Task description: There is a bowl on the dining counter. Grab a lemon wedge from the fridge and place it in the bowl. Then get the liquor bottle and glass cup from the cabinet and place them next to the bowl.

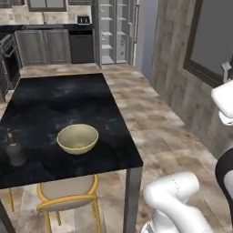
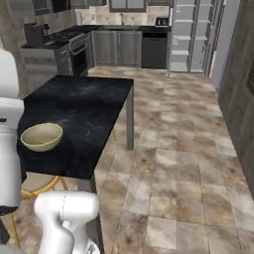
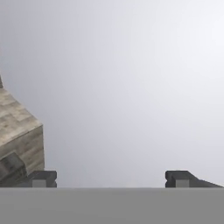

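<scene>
The pale yellow bowl stands near the front edge of the black dining counter. A small yellow-green speck on the bowl's bottom looks like the lemon wedge. The dark liquor bottle stands upright on the counter, left of the bowl and apart from it. The fridge is far back, its white shelves showing. The glass cup is out of view. In the hand view my gripper is open with nothing between its fingertips, facing a plain pale surface.
A yellow-legged stool is tucked under the counter's near edge. Tiled floor runs between the counter and the wood-panelled wall. A black worktop with grey cupboards and an oven lines the back.
</scene>
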Tool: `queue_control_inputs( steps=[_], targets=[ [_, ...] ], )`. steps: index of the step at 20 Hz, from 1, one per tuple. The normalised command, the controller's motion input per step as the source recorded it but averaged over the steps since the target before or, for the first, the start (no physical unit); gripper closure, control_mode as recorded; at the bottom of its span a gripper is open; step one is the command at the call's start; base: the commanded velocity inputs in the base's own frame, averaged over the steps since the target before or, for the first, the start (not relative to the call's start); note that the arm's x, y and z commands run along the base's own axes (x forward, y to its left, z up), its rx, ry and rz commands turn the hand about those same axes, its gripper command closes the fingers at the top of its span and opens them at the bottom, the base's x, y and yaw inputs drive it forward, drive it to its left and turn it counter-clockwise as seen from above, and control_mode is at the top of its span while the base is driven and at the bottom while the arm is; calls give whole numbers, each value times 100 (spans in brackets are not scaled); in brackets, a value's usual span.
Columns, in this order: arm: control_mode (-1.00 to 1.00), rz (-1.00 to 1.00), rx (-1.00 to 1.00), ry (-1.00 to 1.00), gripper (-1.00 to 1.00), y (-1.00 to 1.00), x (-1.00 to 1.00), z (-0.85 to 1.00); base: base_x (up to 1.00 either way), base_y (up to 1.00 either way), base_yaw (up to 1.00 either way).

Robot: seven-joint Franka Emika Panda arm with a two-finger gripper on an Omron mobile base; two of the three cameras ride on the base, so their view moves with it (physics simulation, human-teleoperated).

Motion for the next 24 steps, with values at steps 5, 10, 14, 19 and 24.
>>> queue_control_inputs(
  steps=[5,10,14,19,24],
  targets=[
    [100,0,0,0,-100,0,0,0,28,-100,13],
    [100,0,0,0,-100,0,0,0,45,-100,14],
    [100,0,0,0,-100,0,0,0,63,-97,16],
    [100,0,0,0,-100,0,0,0,85,-82,18],
    [100,0,0,0,-100,0,0,0,100,-64,21]
  ],
)
